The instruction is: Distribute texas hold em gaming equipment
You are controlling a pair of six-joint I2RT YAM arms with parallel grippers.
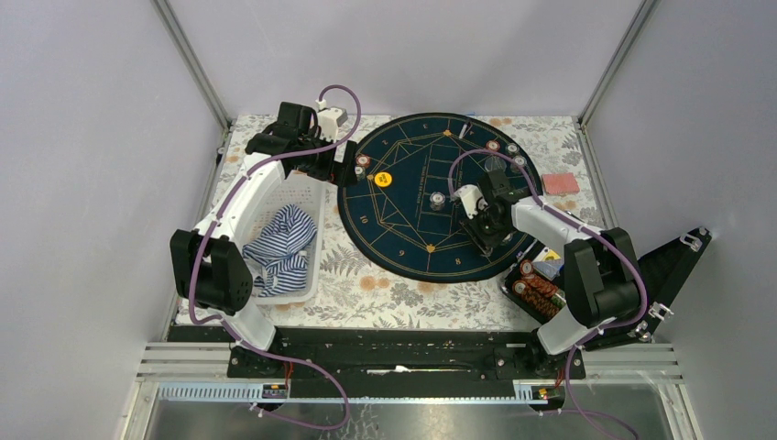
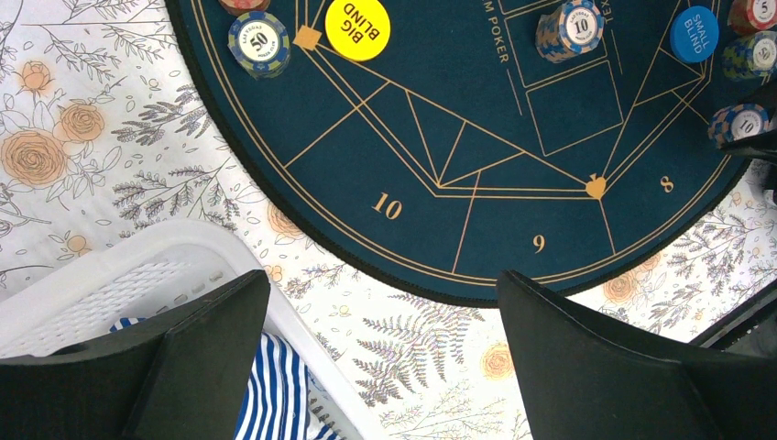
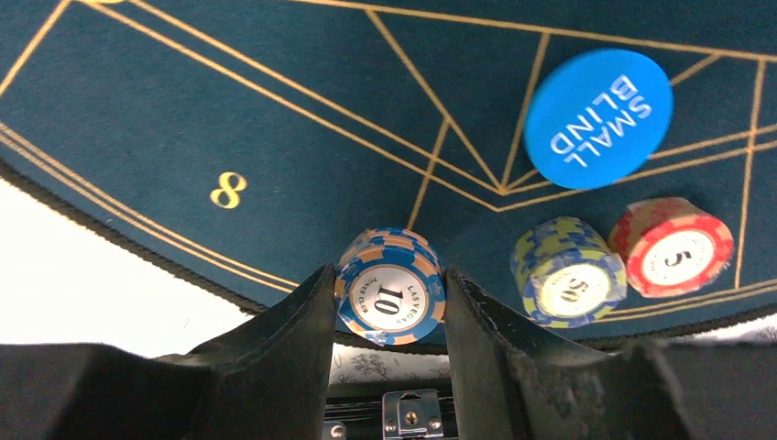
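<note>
A stack of blue-and-orange chips [image 3: 389, 298] marked 10 is being pinched between the jaws of the right gripper [image 3: 388, 277] at the near right edge of the round mat [image 3: 229, 110], close to the gold number 8. Whether the stack is being rested on the mat or held above it cannot be told. Just beside it, a yellow-and-blue stack [image 3: 568, 272] marked 50 and a red stack [image 3: 672, 247] marked 5 are sitting side by side, with the blue disc [image 3: 598, 117] lying farther in on the mat. The left gripper [image 2: 385, 284] is being held with its jaws spread wide, above the mat's left edge and the white basket [image 2: 137, 275] containing the striped cloth [image 2: 275, 394]. The yellow disc [image 2: 357, 27] is lying on the far left part of the mat, near another stack [image 2: 259, 42] marked 50.
</note>
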